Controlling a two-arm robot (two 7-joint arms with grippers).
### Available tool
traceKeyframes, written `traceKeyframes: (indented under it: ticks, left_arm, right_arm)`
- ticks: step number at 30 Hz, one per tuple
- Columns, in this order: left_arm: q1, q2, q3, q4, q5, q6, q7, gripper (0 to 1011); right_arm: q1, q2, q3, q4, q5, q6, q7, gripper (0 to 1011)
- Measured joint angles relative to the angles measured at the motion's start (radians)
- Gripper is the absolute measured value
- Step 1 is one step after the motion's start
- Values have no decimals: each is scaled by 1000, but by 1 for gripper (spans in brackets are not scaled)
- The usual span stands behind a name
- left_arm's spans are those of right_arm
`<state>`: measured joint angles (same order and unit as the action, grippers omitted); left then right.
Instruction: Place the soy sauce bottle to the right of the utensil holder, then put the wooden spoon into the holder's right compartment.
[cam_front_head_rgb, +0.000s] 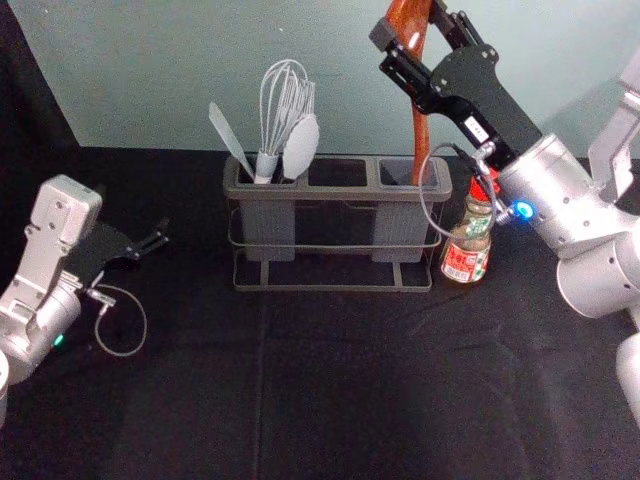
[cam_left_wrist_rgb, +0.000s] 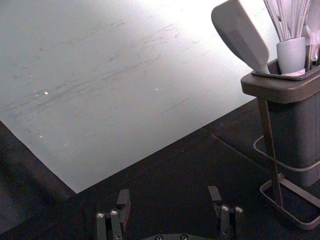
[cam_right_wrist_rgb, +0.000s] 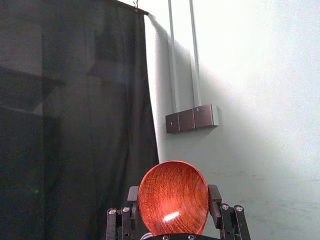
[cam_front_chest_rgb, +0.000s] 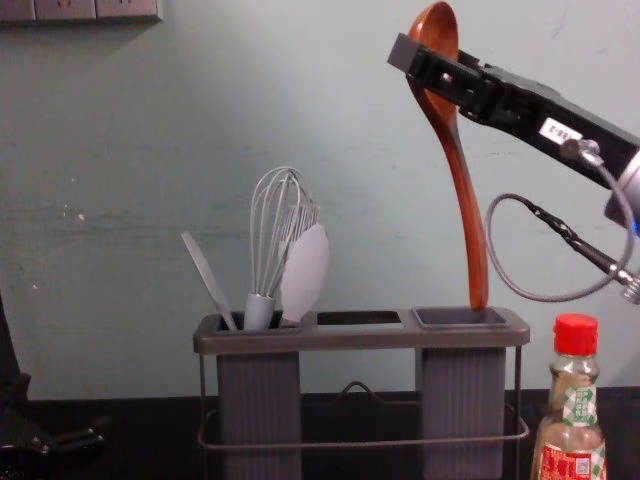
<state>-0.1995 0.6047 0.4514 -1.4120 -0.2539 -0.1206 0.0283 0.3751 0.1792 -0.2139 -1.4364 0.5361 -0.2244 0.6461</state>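
One black tabletop (cam_front_head_rgb: 350, 400) (wall (cam_front_head_rgb: 160, 90) behind)

no word or brand can be read for certain. on the soy sauce bottle (cam_front_chest_rgb: 575, 370), at the lower right of the chest view, a red label (cam_front_chest_rgb: 556, 465) bears pale characters too small to make out, and the green-and-white label (cam_front_chest_rgb: 579, 405) above it has marks just as unreadable. a white sticker (cam_front_chest_rgb: 560, 131) on the right end effector (cam_front_head_rgb: 410, 25), toward the upper right of the chest view, carries a short dark code with a hyphen, its characters unclear.
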Motion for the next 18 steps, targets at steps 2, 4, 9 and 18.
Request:
traceKeyframes:
  ticks: [2, 4, 9, 18]
  left_arm:
    - [0, 0, 0, 0, 0, 0, 0, 1011]
    - [0, 0, 0, 0, 0, 0, 0, 1011]
    - [0, 0, 0, 0, 0, 0, 0, 1011]
    - [0, 0, 0, 0, 0, 0, 0, 1011]
  right_arm:
    - [15, -3, -6, 19, 1, -7, -2, 838]
    - [25, -4, -11, 31, 2, -11, -6, 838]
    - [54, -8, -27, 71, 4, -28, -15, 838]
    - [96, -18, -50, 130, 13, -64, -25, 838]
